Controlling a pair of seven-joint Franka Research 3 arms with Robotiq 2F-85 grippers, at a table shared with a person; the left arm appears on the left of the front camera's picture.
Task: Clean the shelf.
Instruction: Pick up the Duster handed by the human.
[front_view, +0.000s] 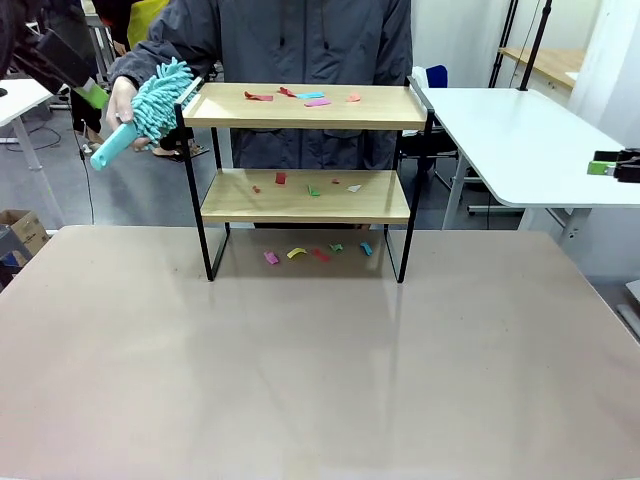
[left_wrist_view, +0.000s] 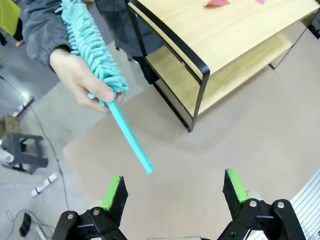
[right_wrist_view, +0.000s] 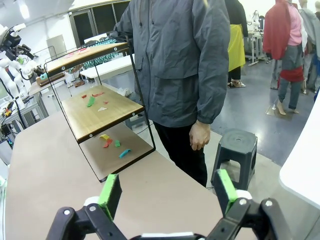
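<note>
hand (front_view: 122, 100) holds teal duster (front_view: 160, 95) beside shelf (front_view: 385, 108) strewn with scraps (front_view: 317, 102)

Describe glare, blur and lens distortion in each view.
Front view: soft light, a pale sheen on the wide beige tabletop before the two-tier wooden shelf with black metal frame, all sharp. Left wrist view: the wide lens makes the shelf lean; the fluffy teal duster in the person's hand is crisp. Right wrist view: the shelf frame looks bent; a ceiling lamp glares upper left.
</note>
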